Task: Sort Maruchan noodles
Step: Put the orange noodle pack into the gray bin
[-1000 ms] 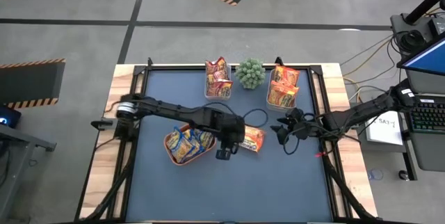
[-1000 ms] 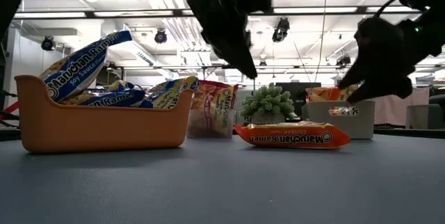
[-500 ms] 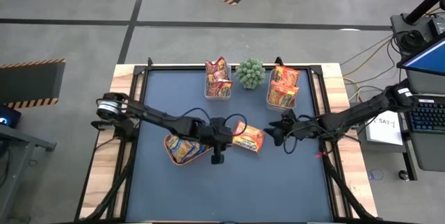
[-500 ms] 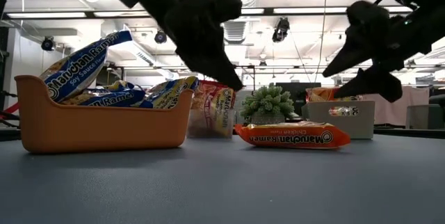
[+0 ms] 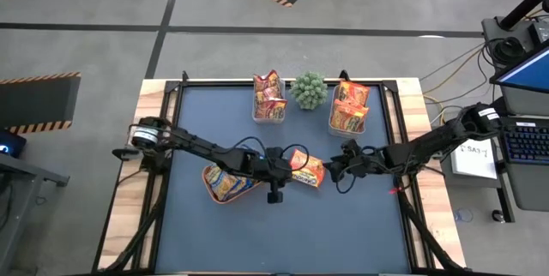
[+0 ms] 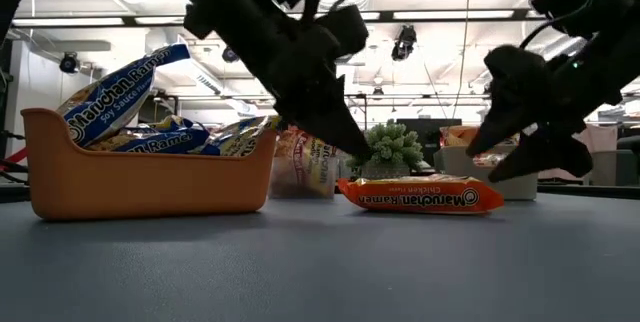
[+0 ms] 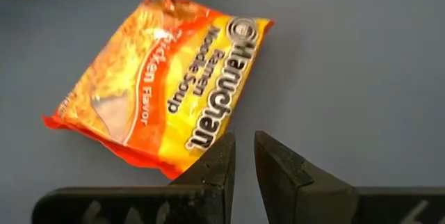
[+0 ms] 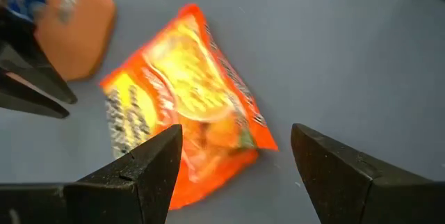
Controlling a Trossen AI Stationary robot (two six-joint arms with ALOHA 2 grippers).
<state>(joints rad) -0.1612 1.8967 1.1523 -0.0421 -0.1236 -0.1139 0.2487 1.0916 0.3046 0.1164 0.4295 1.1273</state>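
Since the earlier frame I see my right tool [image 5: 333, 168] has slid leftward toward the loose packet [image 5: 306, 170], and my left tool [image 5: 290, 171] has dropped lower, down to the packet's near edge. The packet lies flat on the tabletop [image 5: 343, 225], between the two tools, just right of the orange tray [image 5: 210, 189].

My left tool's fingers [image 7: 215, 165] stand narrow, almost together, holding nothing, tips just above the packet's edge. My right tool's fingers [image 8: 149, 165] are spread wide, empty, pointed at the packet from the other side and not touching it.

The tray holds several blue-and-yellow packets [image 6: 125, 87]. At the tabletop's far edge two clear tubs stand upright with packets in them: one [image 5: 269, 99] left of a small green plant [image 5: 309, 90], the other [image 5: 348, 109] right of it.
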